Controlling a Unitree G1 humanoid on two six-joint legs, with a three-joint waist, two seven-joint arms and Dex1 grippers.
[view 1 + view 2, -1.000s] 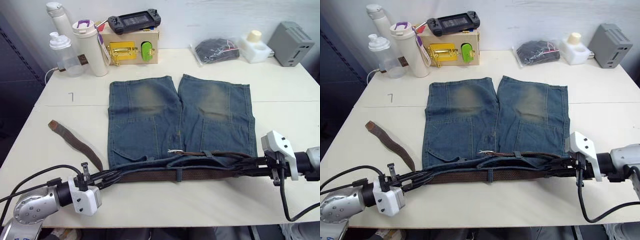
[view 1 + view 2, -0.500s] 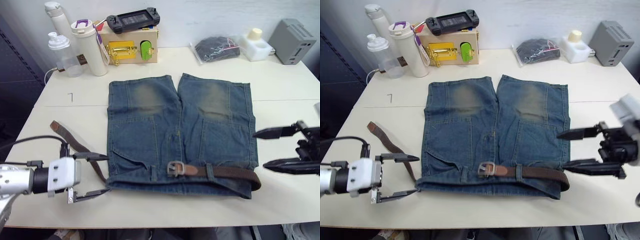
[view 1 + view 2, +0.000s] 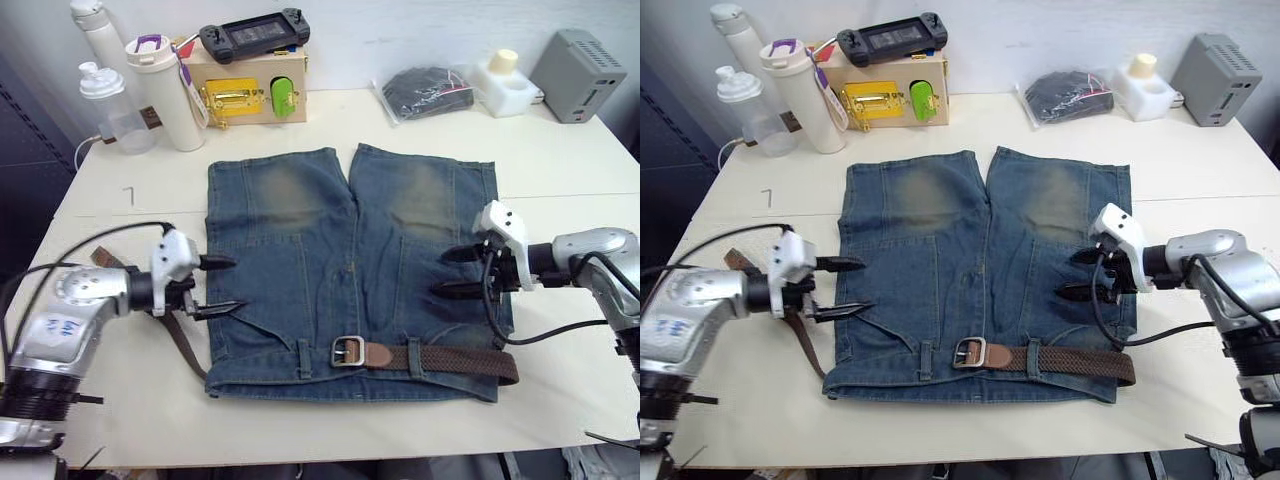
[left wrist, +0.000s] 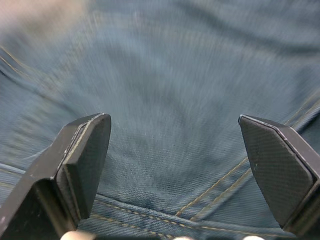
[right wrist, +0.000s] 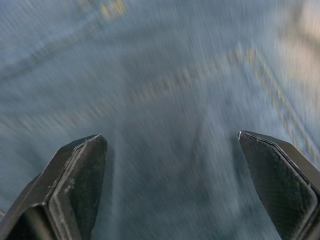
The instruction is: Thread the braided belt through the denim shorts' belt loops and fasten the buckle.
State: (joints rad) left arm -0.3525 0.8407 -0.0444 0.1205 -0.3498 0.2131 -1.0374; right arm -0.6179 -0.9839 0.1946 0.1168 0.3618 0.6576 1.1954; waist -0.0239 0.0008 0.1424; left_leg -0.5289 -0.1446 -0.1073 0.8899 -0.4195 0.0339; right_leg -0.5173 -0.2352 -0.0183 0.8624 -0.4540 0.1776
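Note:
The denim shorts (image 3: 350, 250) lie flat on the table, waistband toward me. The braided belt (image 3: 460, 360) runs along the waistband's right half under a belt loop (image 3: 413, 357). Its brown tail (image 3: 183, 340) trails off the left side onto the table. The buckle (image 3: 347, 351) sits mid-waistband, with smooth brown leather on its right. My left gripper (image 3: 222, 285) hovers open at the shorts' left edge, with denim between its fingers (image 4: 82, 165). My right gripper (image 3: 450, 272) stands open over the right leg, holding nothing.
Along the back stand bottles (image 3: 160, 90), a wooden box (image 3: 245, 90) with a yellow latch and a game controller on top, a black bag (image 3: 425, 95), a white container (image 3: 505, 85) and a grey box (image 3: 575, 60). The table's front edge lies just below the waistband.
Both grippers, shut on the lifted waistband a few seconds ago, have opened and let go. The shorts lie flat again. Since half a second ago both arms moved inward over the shorts.

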